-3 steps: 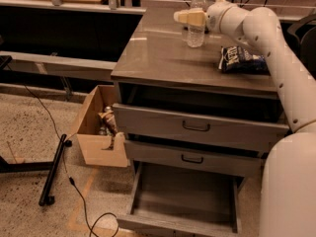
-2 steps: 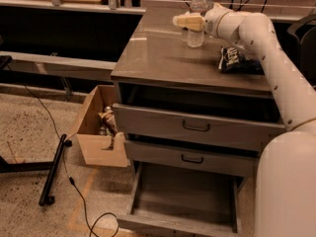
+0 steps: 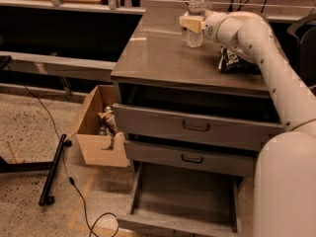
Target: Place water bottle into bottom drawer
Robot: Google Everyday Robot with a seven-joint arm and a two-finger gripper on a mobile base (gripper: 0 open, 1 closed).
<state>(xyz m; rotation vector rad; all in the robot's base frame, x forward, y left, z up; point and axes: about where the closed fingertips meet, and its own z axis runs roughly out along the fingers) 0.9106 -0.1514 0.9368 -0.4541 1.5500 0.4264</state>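
The water bottle, clear with a white cap, stands upright on the back part of the grey cabinet top. My gripper is at the bottle's middle, reaching in from the right on the white arm, and overlaps the bottle's front. The bottom drawer is pulled out below, with a bare grey floor. The two upper drawers with dark handles stand slightly ajar.
A dark snack bag lies on the cabinet top right of the bottle, under my arm. An open cardboard box with items stands on the floor left of the cabinet. A black bar and cable lie on the floor.
My gripper has shifted slightly down along the bottle's middle. The bottle stands in the same place on the cabinet top.
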